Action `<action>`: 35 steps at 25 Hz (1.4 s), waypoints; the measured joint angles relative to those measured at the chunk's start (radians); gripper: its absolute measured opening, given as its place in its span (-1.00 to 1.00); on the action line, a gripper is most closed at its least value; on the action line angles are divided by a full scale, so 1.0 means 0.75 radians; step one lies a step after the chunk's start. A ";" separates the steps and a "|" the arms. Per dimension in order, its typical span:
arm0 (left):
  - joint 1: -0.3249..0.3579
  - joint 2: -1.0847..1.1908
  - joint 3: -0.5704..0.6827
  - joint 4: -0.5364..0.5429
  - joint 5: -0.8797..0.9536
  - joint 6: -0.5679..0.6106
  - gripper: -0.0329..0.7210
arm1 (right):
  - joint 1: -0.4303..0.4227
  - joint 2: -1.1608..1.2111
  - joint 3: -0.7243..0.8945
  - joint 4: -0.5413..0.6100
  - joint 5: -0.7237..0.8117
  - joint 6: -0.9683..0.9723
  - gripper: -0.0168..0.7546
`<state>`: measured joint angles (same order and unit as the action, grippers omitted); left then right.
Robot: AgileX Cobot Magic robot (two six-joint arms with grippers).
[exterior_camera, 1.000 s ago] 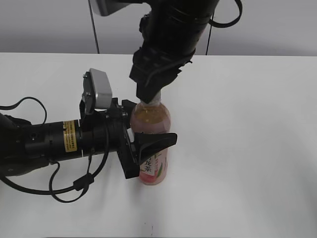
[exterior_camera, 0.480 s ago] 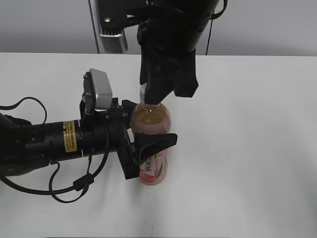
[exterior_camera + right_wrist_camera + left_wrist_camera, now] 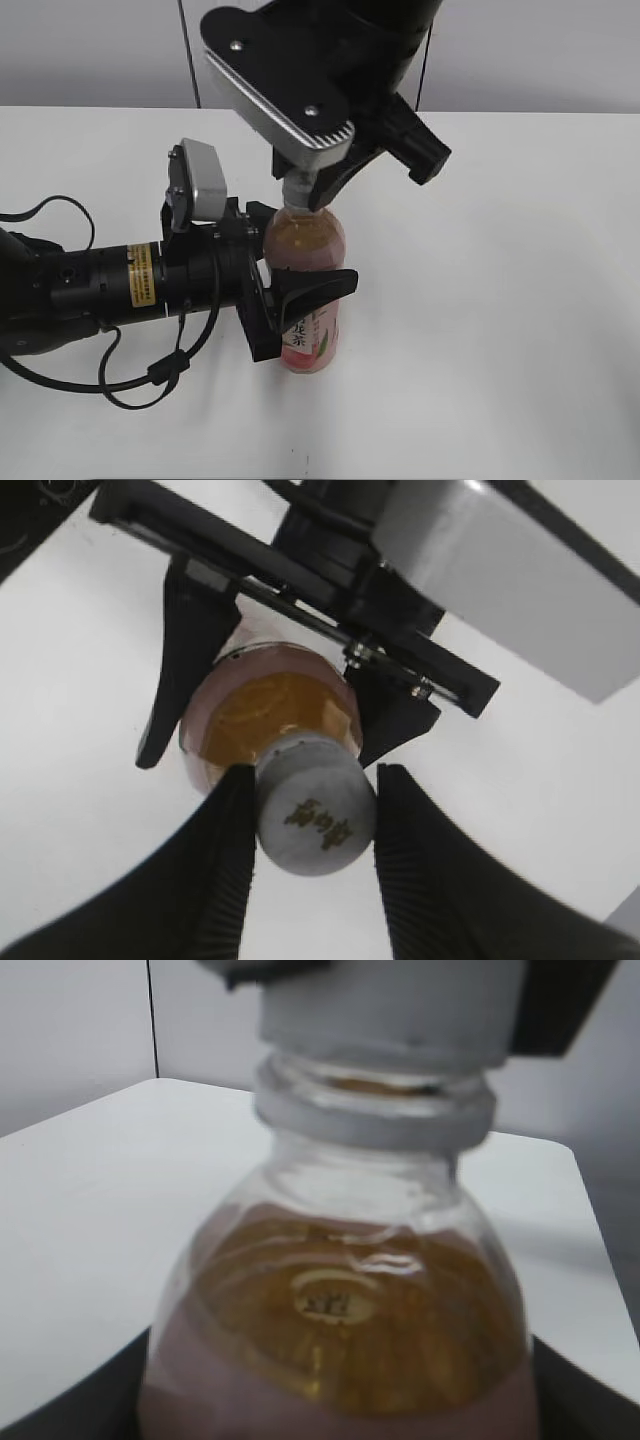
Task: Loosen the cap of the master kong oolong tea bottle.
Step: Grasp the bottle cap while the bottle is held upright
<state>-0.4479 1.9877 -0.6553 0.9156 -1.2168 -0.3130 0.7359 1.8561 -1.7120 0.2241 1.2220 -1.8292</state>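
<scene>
The master kong oolong tea bottle [image 3: 308, 330] stands upright on the white table [image 3: 500, 300]. My left gripper [image 3: 305, 265] comes in from the left and is shut on the bottle's body below its shoulder. In the left wrist view the bottle [image 3: 340, 1310] fills the frame, with the cap [image 3: 380, 1010] at the top. My right gripper [image 3: 303, 200] hangs from above, shut on the white cap [image 3: 297, 190]. In the right wrist view both ribbed fingers [image 3: 225, 870] press the sides of the cap [image 3: 315, 815]. The tea-filled shoulder [image 3: 265, 705] shows below it.
The left arm and its black cable [image 3: 150, 375] lie across the table's left side. The right arm's wrist camera mount [image 3: 280, 85] hangs over the bottle. A grey wall [image 3: 540, 50] runs behind the table's far edge.
The right wrist has turned about the bottle's axis while on the cap; its camera mount has swung round to the front. The bottle and left arm have stayed put.
</scene>
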 joint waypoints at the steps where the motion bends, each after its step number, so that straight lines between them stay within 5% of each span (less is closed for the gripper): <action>1: 0.000 0.000 0.000 0.000 0.000 0.000 0.29 | 0.000 0.000 0.000 0.002 0.000 -0.105 -0.24; 7: 0.000 0.000 0.000 0.000 0.000 0.000 0.29 | 0.000 0.000 -0.001 0.003 0.002 -0.502 -0.24; 14: 0.000 0.000 0.000 -0.001 0.000 -0.001 0.29 | 0.000 0.000 -0.001 0.003 0.002 -0.571 -0.24; 24: 0.000 0.000 0.000 -0.001 0.000 -0.001 0.29 | 0.000 0.000 -0.001 -0.018 0.000 -0.338 -0.07; 35: 0.000 0.000 0.000 -0.001 0.000 -0.001 0.29 | 0.000 0.000 -0.001 0.047 0.000 -0.001 0.40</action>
<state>-0.4479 1.9877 -0.6553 0.9148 -1.2168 -0.3138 0.7359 1.8561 -1.7129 0.2594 1.2222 -1.8297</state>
